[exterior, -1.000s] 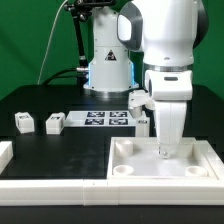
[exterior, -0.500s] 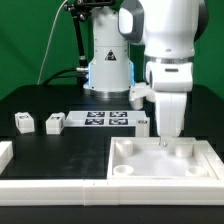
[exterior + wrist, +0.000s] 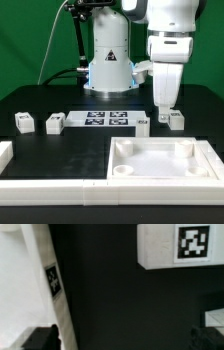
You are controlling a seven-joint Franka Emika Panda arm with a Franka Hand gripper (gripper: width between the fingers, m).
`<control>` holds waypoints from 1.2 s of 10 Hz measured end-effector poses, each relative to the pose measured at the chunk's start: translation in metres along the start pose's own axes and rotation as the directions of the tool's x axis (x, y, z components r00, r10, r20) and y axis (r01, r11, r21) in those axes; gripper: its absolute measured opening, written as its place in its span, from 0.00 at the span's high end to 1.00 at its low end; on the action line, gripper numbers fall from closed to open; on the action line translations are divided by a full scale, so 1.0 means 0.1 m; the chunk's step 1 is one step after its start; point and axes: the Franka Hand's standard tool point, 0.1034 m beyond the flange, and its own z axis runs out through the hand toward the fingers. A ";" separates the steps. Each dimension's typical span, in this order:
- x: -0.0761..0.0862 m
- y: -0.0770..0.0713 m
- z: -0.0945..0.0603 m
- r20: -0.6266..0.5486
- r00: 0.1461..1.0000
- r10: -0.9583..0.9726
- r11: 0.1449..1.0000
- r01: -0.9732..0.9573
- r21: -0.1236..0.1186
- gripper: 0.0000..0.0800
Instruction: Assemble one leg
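Several small white legs with tags stand on the black table: two at the exterior view's left (image 3: 22,122) (image 3: 54,123), one (image 3: 143,125) and one (image 3: 177,120) behind the far edge of the large white panel (image 3: 128,148). My gripper (image 3: 163,111) hangs above the table between these last two legs, just past the panel's far edge. It is open and empty. In the wrist view one tagged leg (image 3: 180,245) lies ahead of the gripper (image 3: 125,339). Its dark fingers (image 3: 40,339) stand far apart with only black table between them.
The marker board (image 3: 105,119) lies between the left and right legs, in front of the robot base. A white frame piece (image 3: 45,184) runs along the front left. A long white tagged edge (image 3: 50,280) shows beside one finger in the wrist view; I cannot tell which part it is.
The gripper has risen out of the panel's far right corner and moved back, away from the panel. It now hangs above the table between two legs. Nothing was picked up.
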 end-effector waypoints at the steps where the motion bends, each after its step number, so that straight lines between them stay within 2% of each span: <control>1: 0.01 0.00 0.00 -0.003 0.994 0.109 0.994 -0.109 0.002 0.19; 4: 0.01 -0.04 0.02 -0.012 0.926 0.376 0.927 -0.376 0.005 0.19; 5: 0.00 -0.16 0.06 -0.027 0.863 0.505 0.863 -0.505 0.011 0.19; 6: 0.02 -0.29 0.09 -0.023 0.772 0.635 0.772 -0.635 0.022 0.19; 8: 0.12 -0.43 0.12 -0.013 0.589 0.808 0.589 -0.807 0.042 0.19; 9: 0.17 -0.49 0.13 0.000 0.470 0.883 0.469 -0.881 0.057 0.19; 10: 0.20 -0.51 0.14 0.008 0.400 0.917 0.398 -0.915 0.068 0.19; 11: 0.23 -0.53 0.14 0.019 0.288 0.957 0.286 -0.955 0.080 0.19; 12: 0.24 -0.53 0.13 0.026 0.214 0.976 0.212 -0.974 0.084 0.19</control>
